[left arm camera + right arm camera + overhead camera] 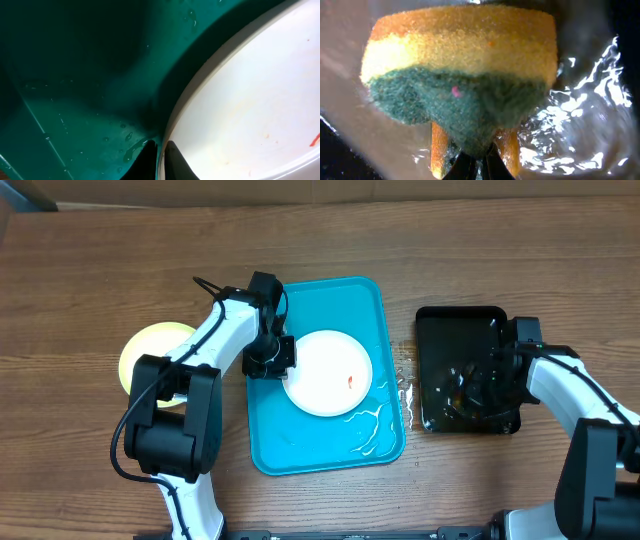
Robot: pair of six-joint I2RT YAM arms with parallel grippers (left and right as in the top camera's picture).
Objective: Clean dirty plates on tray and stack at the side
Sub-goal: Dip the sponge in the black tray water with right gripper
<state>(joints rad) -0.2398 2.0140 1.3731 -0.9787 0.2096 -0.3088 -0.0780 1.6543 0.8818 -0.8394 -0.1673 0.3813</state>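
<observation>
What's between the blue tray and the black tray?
Just a strip of table with spilled water on it, nothing else. The overhead view shows it.

Left arm (215, 330), right arm (565, 380): white link shells, black joint housings, large black lower segments. Thin black cable (205, 284) loops off the left forearm. Left gripper (268, 360): black, boxy. Its fingers (146, 161): dark, tapering to points.
</observation>
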